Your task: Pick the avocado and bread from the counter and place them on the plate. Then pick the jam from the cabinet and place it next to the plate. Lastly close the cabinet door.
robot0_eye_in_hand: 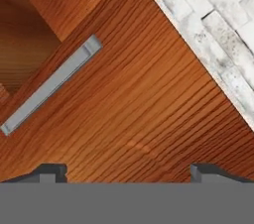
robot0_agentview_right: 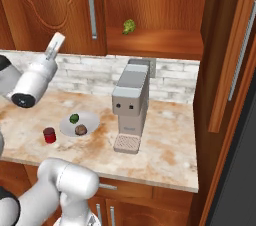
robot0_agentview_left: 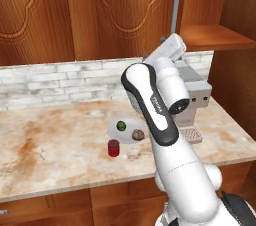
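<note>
1. Right now I have the arm folded up high over the counter (robot0_agentview_left: 50, 140), elbow bent, with the forearm reaching up and back toward the cabinet door (robot0_agentview_right: 60, 10).
2. My gripper (robot0_eye_in_hand: 128, 171) faces the wood of that door at close range; through the hand view the two finger tips (robot0_eye_in_hand: 49, 172) sit wide apart at the bottom, nothing between them, so the hand is spread open and holds nothing.
3. From the same view I see the door's silver bar handle (robot0_eye_in_hand: 49, 89) running on a slant, and the white brick backsplash (robot0_eye_in_hand: 218, 39) cutting across the upper right corner.
4. On the right base view the cabinet (robot0_agentview_right: 155, 42) beside the door shows its open shelf, with a yellow-green leafy item (robot0_agentview_right: 129, 26) sitting toward the shelf's left end.
5. Down on the counter, the plate (robot0_agentview_left: 128, 124) lies near the middle, closer to the back wall than to the front edge.
6. Resting on the plate are the avocado (robot0_agentview_left: 120, 126) on its left part and the bread (robot0_agentview_left: 138, 134) on its right part, near each other but apart.
7. Just beside the plate's front-left rim stands the jam (robot0_agentview_left: 113, 148), upright.
8. Right of the plate I see a grey coffee machine (robot0_agentview_right: 130, 105) against the backsplash.
</note>
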